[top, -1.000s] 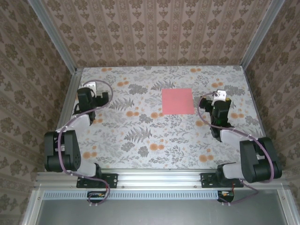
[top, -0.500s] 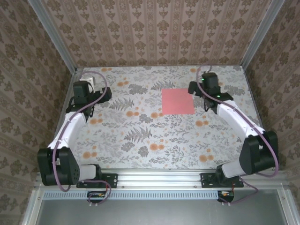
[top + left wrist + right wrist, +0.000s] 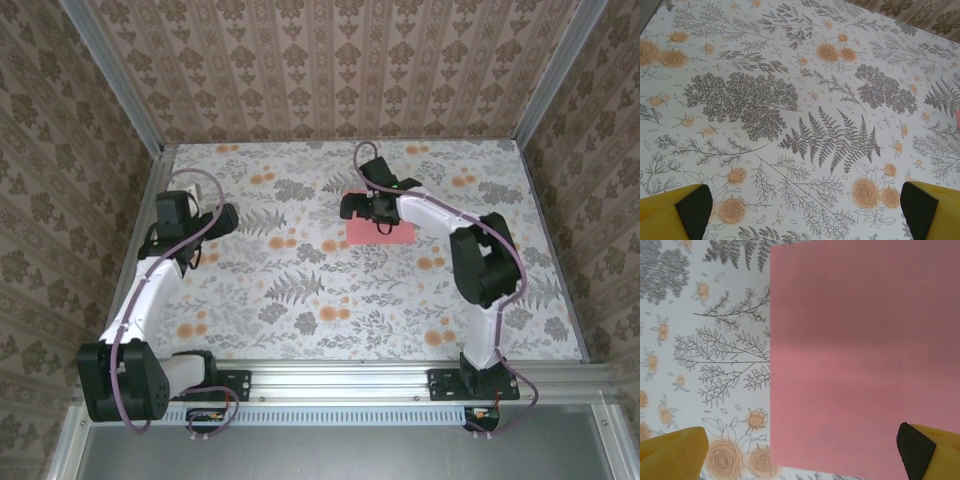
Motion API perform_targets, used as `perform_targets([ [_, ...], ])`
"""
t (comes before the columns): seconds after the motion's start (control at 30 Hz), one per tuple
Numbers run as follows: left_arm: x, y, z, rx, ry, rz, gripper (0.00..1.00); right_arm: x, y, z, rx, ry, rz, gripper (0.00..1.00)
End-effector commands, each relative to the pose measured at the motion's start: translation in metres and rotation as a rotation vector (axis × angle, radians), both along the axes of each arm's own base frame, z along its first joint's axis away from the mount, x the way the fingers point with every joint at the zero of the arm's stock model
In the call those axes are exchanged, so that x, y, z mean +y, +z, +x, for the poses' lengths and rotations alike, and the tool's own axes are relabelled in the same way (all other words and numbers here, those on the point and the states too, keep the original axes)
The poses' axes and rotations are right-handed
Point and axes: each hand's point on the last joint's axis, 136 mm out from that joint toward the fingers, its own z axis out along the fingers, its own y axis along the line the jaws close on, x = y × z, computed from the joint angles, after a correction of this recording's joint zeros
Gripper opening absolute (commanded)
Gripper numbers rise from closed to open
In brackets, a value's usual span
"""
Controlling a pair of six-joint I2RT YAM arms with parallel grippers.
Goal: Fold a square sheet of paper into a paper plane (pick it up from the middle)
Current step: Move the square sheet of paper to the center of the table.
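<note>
**A:** The right gripper [image 3: 355, 207] is being swung in over the square sheet of paper [image 3: 392, 233]. A second ago it was being kept off to the right of the sheet.

**B:** Its jaws are being held wide apart, and nothing is being gripped. In the wrist view, one finger [image 3: 922, 452] is being carried over the sheet, the other over the printed worktop [image 3: 300, 300] just past the sheet's edge.

**A:** So the edge is being straddled, not the middle. The sheet itself is being left flat and unfolded on the worktop, directly beneath that gripper.

**B:** And the left gripper [image 3: 218, 220]?

**A:** It is being stretched out from its tucked pose, but it is being kept well to the left of the sheet. It is fully spread too, with only flower print being seen between its fingers.

**B:** What is being read from that?

**A:** The approach for the pick-up is probably being set up, and no crease is being made yet. Since a pick from the middle is being asked for, the right gripper is likely needing to be shifted only a little, toward the middle of that edge, before being lowered. Thin, flat paper is being judged hard to pinch off a worktop, so a slip is being watched for.
</note>
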Motion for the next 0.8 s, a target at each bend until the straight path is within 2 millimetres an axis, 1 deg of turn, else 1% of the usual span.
perform_targets([
  [0.0,-0.001,0.006,-0.005,-0.005,-0.001,-0.025,1.00,-0.011,-0.013,-0.001,0.056,-0.063,-0.101,1.00],
  [0.13,-0.004,0.005,-0.004,-0.006,-0.010,-0.040,1.00,-0.010,-0.028,0.008,0.077,-0.054,-0.143,1.00],
  [0.2,-0.005,0.005,-0.004,-0.004,-0.013,-0.046,1.00,-0.007,-0.037,0.009,0.110,-0.040,-0.154,1.00],
  [0.3,-0.007,0.005,-0.003,-0.003,-0.018,-0.056,1.00,0.000,-0.051,0.005,0.152,-0.020,-0.133,1.00],
  [0.4,-0.008,0.004,-0.002,-0.003,-0.024,-0.063,1.00,0.005,-0.060,-0.004,0.185,-0.005,-0.121,1.00],
  [0.53,-0.011,0.000,0.000,0.009,-0.033,-0.072,1.00,0.014,-0.070,-0.029,0.248,0.023,-0.098,1.00],
  [0.63,-0.012,-0.001,0.002,0.010,-0.036,-0.075,1.00,0.018,-0.074,-0.059,0.289,0.034,-0.135,1.00],
  [0.77,-0.012,-0.003,0.003,0.011,-0.032,-0.076,1.00,0.030,-0.068,-0.101,0.286,0.073,-0.191,1.00],
])
